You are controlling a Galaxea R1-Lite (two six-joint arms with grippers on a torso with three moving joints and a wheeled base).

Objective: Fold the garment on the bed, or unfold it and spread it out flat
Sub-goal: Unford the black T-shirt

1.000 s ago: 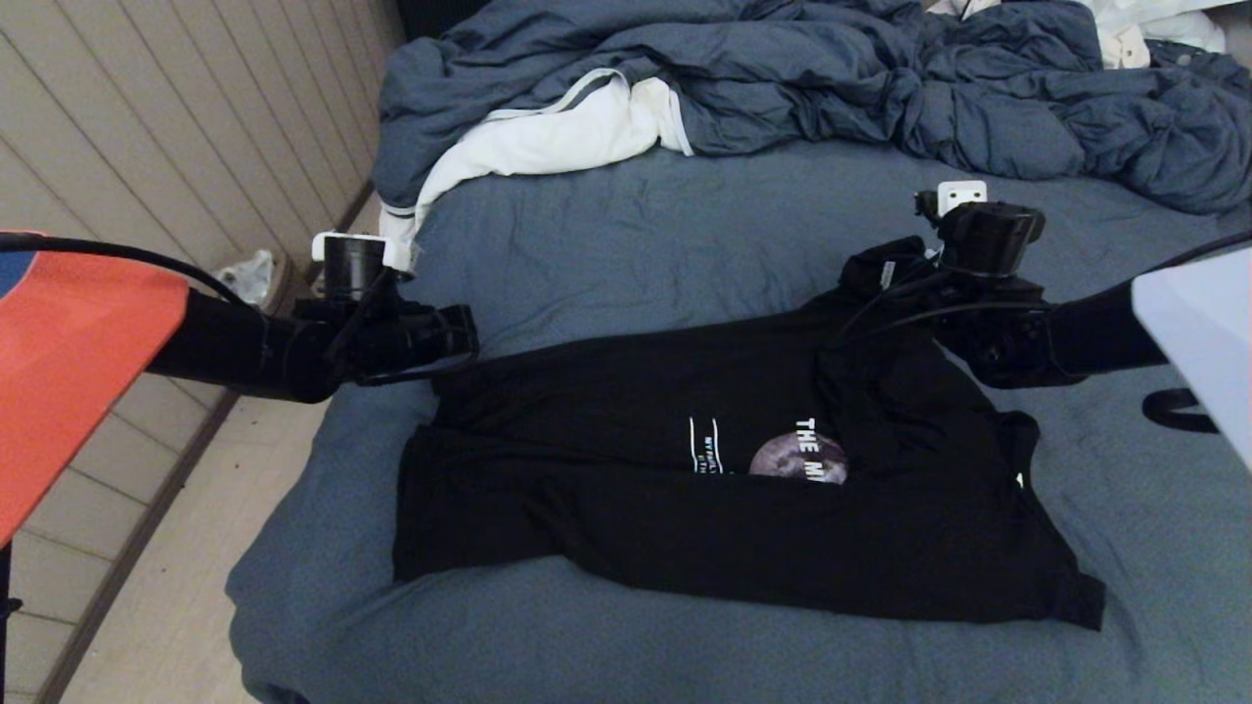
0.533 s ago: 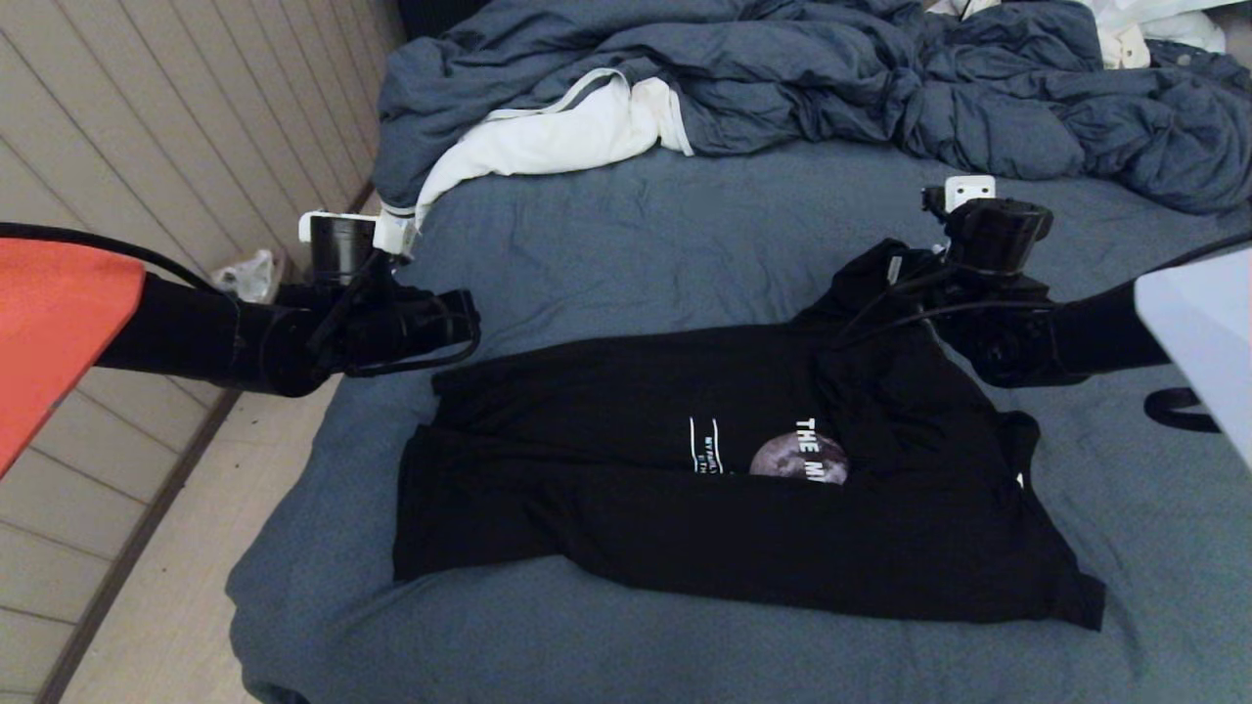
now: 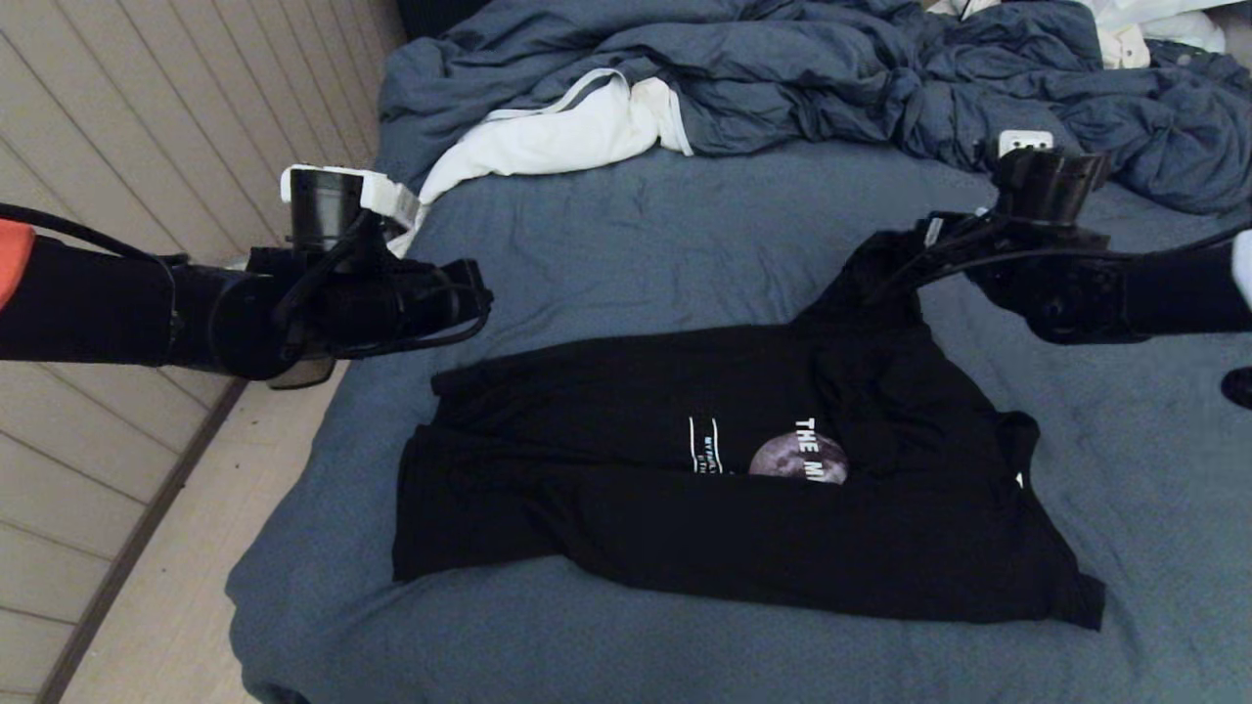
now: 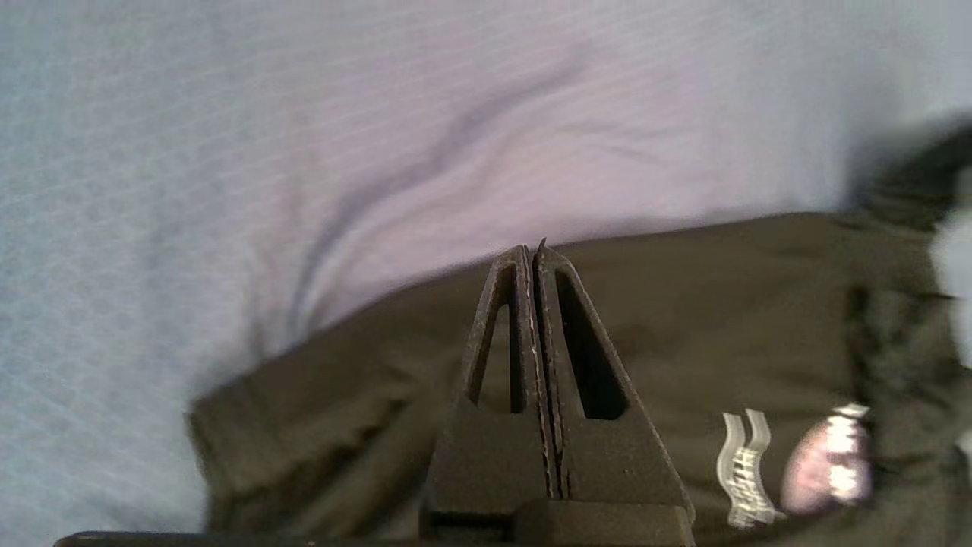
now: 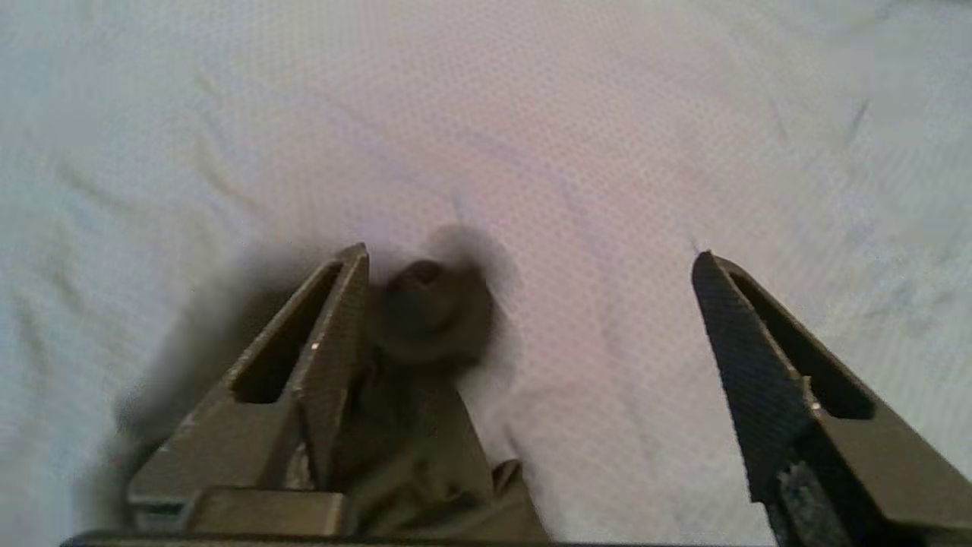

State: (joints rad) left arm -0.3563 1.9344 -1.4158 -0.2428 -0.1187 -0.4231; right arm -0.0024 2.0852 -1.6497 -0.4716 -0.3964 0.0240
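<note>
The garment (image 3: 685, 508), a black T-shirt, lies across the bed (image 3: 636, 235), its near half folded over the moon print (image 3: 797, 455). My left gripper (image 3: 477, 293) hovers shut and empty above the shirt's far left corner; in the left wrist view its fingertips (image 4: 531, 254) sit over the garment (image 4: 721, 304) edge. My right gripper (image 3: 915, 249) is open at the shirt's raised far right sleeve. In the right wrist view the gripper (image 5: 529, 254) gapes wide, with black cloth (image 5: 410, 425) bunched against one finger (image 5: 334, 357) above the sheet (image 5: 607, 152).
A rumpled blue-grey duvet (image 3: 831, 78) and a white cloth with grey trim (image 3: 548, 137) lie at the far end of the bed. The mattress's left edge drops to a tiled floor (image 3: 147, 587) beside a panelled wall.
Both arms have risen and drawn away from the shirt. The right gripper has moved up and to the right, and the sleeve peak has stretched up with it. The left gripper stays shut.
</note>
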